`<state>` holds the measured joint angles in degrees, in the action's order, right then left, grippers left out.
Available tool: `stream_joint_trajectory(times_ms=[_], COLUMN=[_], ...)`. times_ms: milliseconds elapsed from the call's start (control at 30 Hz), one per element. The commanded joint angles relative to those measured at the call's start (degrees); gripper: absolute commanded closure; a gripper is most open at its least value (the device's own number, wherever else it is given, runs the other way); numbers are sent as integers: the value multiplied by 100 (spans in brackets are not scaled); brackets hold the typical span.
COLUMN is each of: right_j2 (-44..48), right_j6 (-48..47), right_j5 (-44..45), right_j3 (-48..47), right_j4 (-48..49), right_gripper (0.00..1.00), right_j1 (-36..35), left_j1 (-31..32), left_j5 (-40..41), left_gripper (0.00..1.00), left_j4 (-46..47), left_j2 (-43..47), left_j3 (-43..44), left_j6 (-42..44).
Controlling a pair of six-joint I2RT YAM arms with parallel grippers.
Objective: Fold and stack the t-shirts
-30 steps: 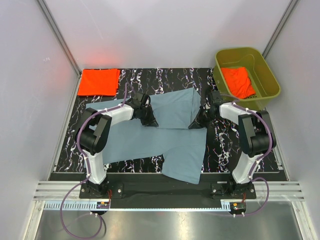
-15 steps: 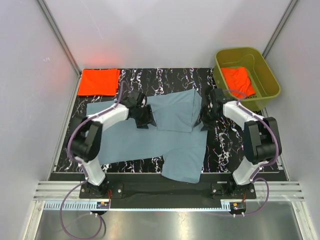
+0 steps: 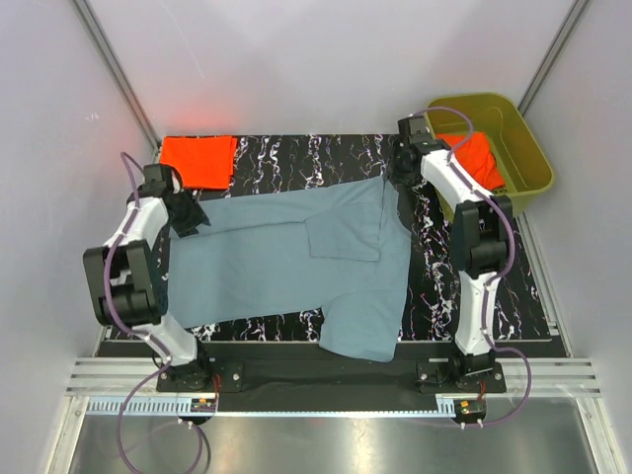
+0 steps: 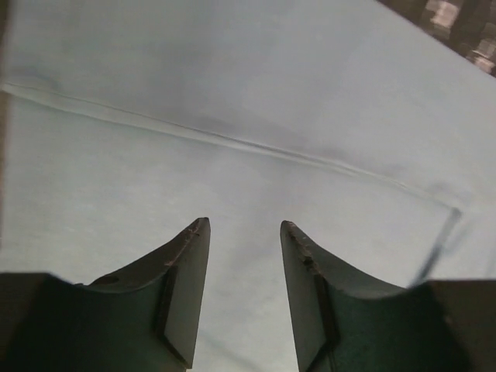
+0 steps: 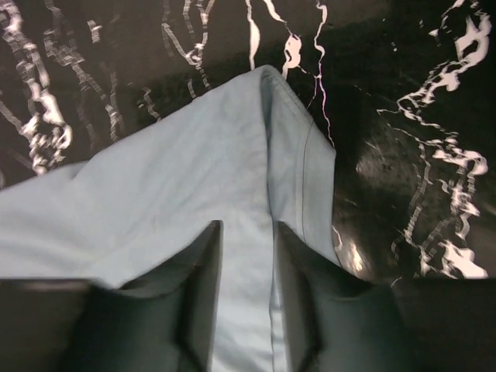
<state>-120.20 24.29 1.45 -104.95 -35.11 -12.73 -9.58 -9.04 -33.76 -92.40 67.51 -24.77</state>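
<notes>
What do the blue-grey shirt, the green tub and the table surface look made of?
The blue-grey shirt: soft matte cloth, stitched hem, creases. The tub: likely plastic, smooth moulded rim. The table surface: glossy black with white veining, glints; material unclear.

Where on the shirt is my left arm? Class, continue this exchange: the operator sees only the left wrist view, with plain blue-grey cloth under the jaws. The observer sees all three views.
Observer: The left gripper is at the far left corner of the blue-grey shirt, which lies mostly spread on the table.
Operator: What is next to me there?
Observer: A folded orange-red shirt lies just beyond that corner, at the table's far left.
Operator: And the right arm?
Observer: The right gripper is at the shirt's far right corner, and a raised ridge of cloth runs in between its jaws.
</notes>
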Motion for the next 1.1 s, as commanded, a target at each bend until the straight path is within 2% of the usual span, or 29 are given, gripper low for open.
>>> stream_joint_trajectory(times_ms=[0,33,100,300,467,567,700,800,900,933,967,1067], right_j2=[-398,-494,-671,-1215,-1892,-2287,-2972,-3176,-2869,-2729,-2676,-2404], right_j6=[-171,-171,-153,-153,-144,-275,-504,-759,-672,-611,-471,-259], right_j5=[233,198,241,189,302,618,1093,1120,1077,963,919,796], right_j3=[-438,-491,-501,-772,-1361,-1870,-3299,-3786,-3954,-4050,-4190,-4683], right_j4=[110,101,110,119,75,-196,-996,-1191,-1322,-1418,-1759,-2593], right_gripper=[63,75,77,70,67,66,66,64,51,46,38,32], right_j1=[-80,-89,-107,-177,-168,-168,-168,-168,-168,-168,-203,-308], left_j1=[-403,-482,-693,-843,-852,-852,-852,-843,-817,-817,-817,-817], left_j5=[-1,-19,-124,-186,-318,-388,-485,-468,-249,-161,-73,340], left_gripper=[55,55,56,56,55,55,55,51,42,40,34,32], left_j4=[254,317,448,598,660,695,695,669,485,415,275,19], left_j2=[-392,-497,-814,-1429,-1930,-2168,-2361,-2169,-1546,-1118,-870,149], left_j3=[281,281,342,570,878,1079,1291,1274,1064,880,774,203], left_j6=[210,193,122,8,-115,-142,-185,-194,-124,-115,-98,-98])
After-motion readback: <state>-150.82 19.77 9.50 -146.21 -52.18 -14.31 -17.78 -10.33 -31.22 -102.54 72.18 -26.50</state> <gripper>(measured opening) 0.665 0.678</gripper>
